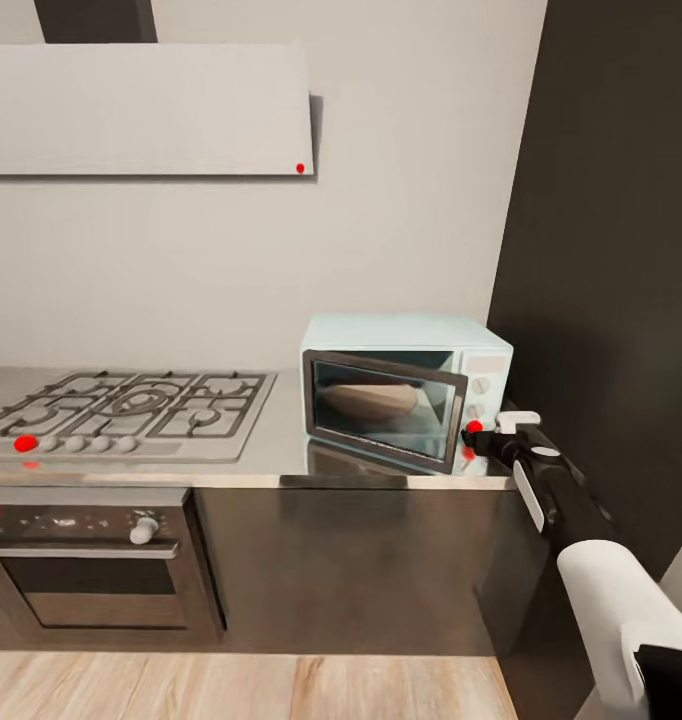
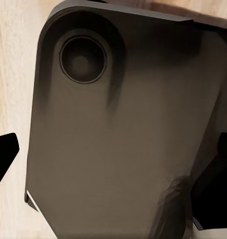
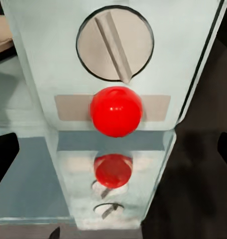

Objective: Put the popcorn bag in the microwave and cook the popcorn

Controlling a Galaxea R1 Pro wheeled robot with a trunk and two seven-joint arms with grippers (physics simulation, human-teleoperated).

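Observation:
The pale mint microwave stands on the grey steel countertop beside the hob. Its dark glass door seems to stand slightly off the front at its right edge. Through the glass shows a tan-brown shape, the popcorn bag. My right gripper is open at the foot of the microwave's control panel, facing a round knob with a red ball marker under it; its fingers flank the panel. My left gripper hangs open over the robot's dark base.
A steel gas hob lies left of the microwave, with a dark oven below and a white hood above. A tall dark cabinet walls off the right side. The floor is wooden.

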